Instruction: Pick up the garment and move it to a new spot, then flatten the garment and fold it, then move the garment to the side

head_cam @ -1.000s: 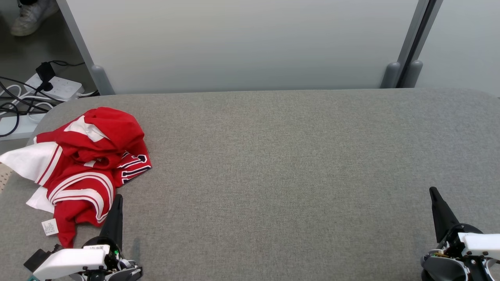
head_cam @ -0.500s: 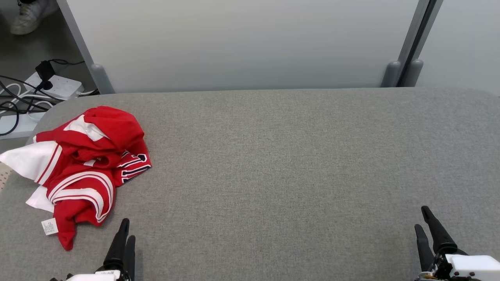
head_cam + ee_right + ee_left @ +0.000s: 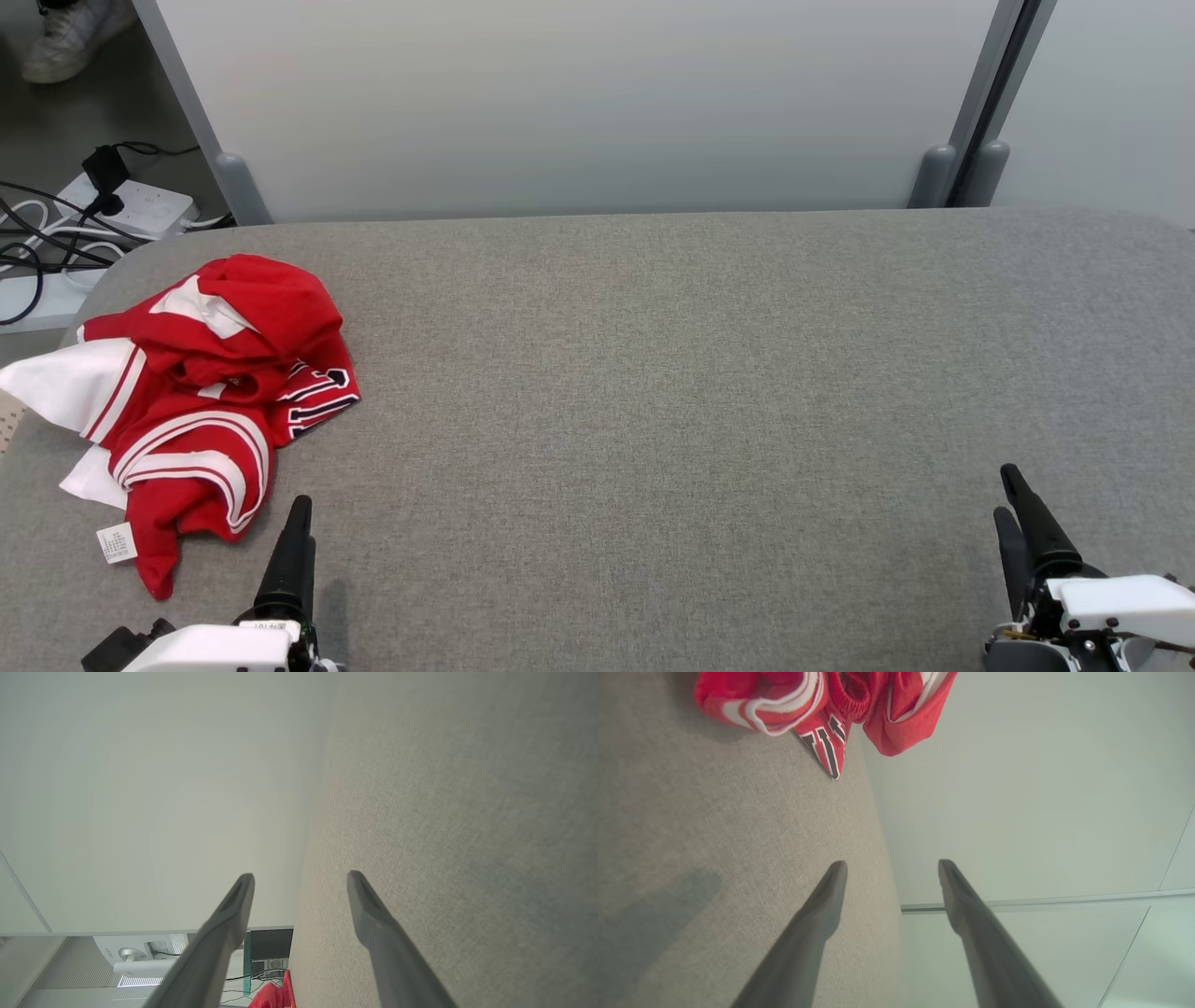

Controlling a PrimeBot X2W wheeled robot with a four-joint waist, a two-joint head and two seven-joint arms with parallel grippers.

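At the near edge of the grey fabric-covered tabletop (image 3: pixel 653 401), the left end effector (image 3: pixel 299 511) is seen empty, its fingers shown spread apart in the left wrist view. The right end effector (image 3: pixel 1005 492) is likewise spread and nothing is held in it. The red and white garment (image 3: pixel 205 392) is left crumpled on the tabletop's left side, just beyond the left end effector and apart from it. Behind the tabletop, a pale partition (image 3: pixel 579 103) is set between grey posts. On the floor at the far left, a white power strip (image 3: pixel 140 207), dark cables (image 3: pixel 28 261) and a pale shoe (image 3: pixel 65 42) are seen. Compared with a second ago, the garment is unmoved, the left end effector is drawn back from the garment's lower edge, and the right one is set slightly lower.
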